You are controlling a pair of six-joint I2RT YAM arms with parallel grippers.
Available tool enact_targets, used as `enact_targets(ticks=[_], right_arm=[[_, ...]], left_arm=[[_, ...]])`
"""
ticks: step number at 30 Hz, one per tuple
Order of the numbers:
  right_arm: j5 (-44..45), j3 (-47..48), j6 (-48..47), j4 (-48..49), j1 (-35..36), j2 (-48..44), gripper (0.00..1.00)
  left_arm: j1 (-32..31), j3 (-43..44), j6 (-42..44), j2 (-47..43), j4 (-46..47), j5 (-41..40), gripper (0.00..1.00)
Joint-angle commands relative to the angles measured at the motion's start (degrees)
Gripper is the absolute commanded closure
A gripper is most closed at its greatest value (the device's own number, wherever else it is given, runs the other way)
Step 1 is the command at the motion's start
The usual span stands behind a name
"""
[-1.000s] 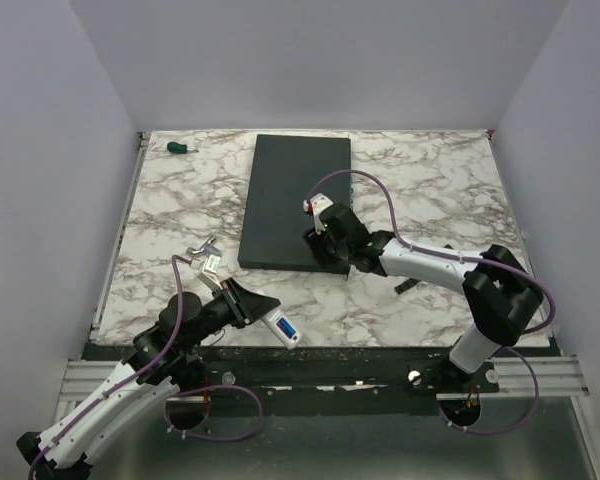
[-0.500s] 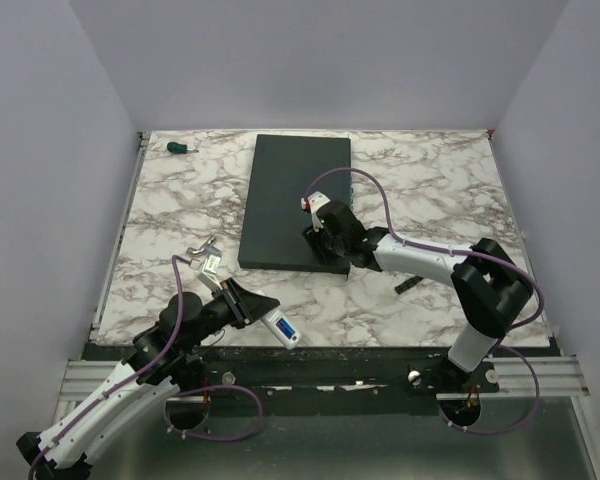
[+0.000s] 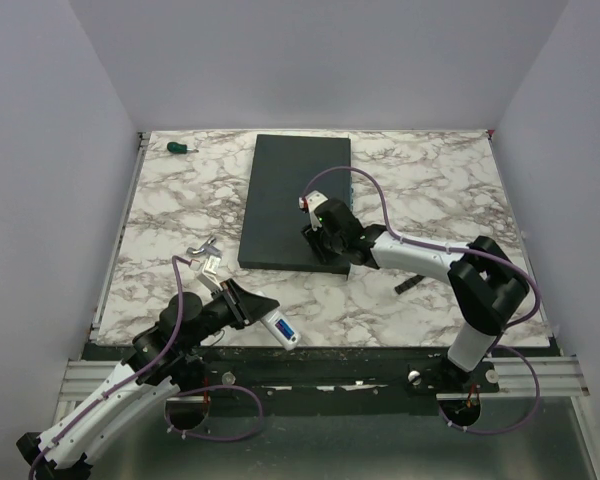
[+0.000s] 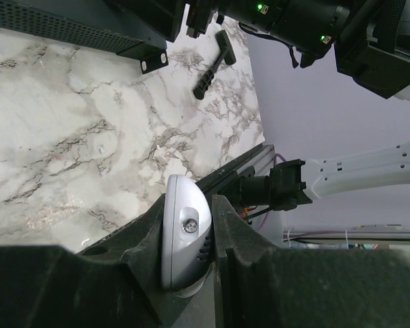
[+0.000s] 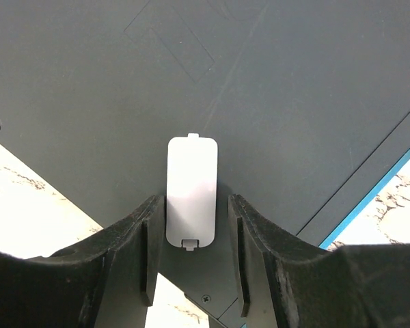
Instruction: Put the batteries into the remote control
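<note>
The white remote control (image 3: 279,326) is clamped end-on in my left gripper (image 3: 252,307) at the table's near edge. It also shows in the left wrist view (image 4: 184,239) between the fingers of that gripper (image 4: 189,205). A small blue patch shows on its upper face; I cannot tell if that is a battery. No other battery is in view. My right gripper (image 3: 320,248) hangs over the dark grey slab (image 3: 290,190) near its front right corner. In the right wrist view it (image 5: 195,205) is open, and the small white cover piece (image 5: 191,171) lies flat on the slab (image 5: 294,82) between its fingers.
A green-handled screwdriver (image 3: 182,148) lies at the far left corner. A black T-shaped tool (image 3: 407,285) lies on the marble right of the slab, and shows in the left wrist view (image 4: 212,65). Small silvery pieces (image 3: 204,252) lie beside the left arm.
My right gripper has shifted slightly left and farther over the slab, and its elbow has moved left. The left arm and the remote have not moved.
</note>
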Motion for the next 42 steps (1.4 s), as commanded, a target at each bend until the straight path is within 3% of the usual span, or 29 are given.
enact_targets(ticks=[1,12,21,42], right_arm=[[-1.66,1.19,-0.15,-3.97,-0.29,2.58,0.52],[-0.86,-0.38,1.86,-7.58,-0.30,1.54,0.51],[-1.13,-0.65,1.60,-10.14,-0.25,1.61,0.57],[-2.56,-1.42,1.42,-12.77,-0.29,-0.41,0.55]], left_arm=[[0.30,2.17,0.79,0.04,1.34,-0.80,1.00],[0.30,2.77,1.36,1.82,2.46,-0.01,1.00],[0.30,2.82,1.19,2.30,3.12,-0.09,1.00],[0.26,2.68,0.96,2.53,3.58,0.08,1.00]])
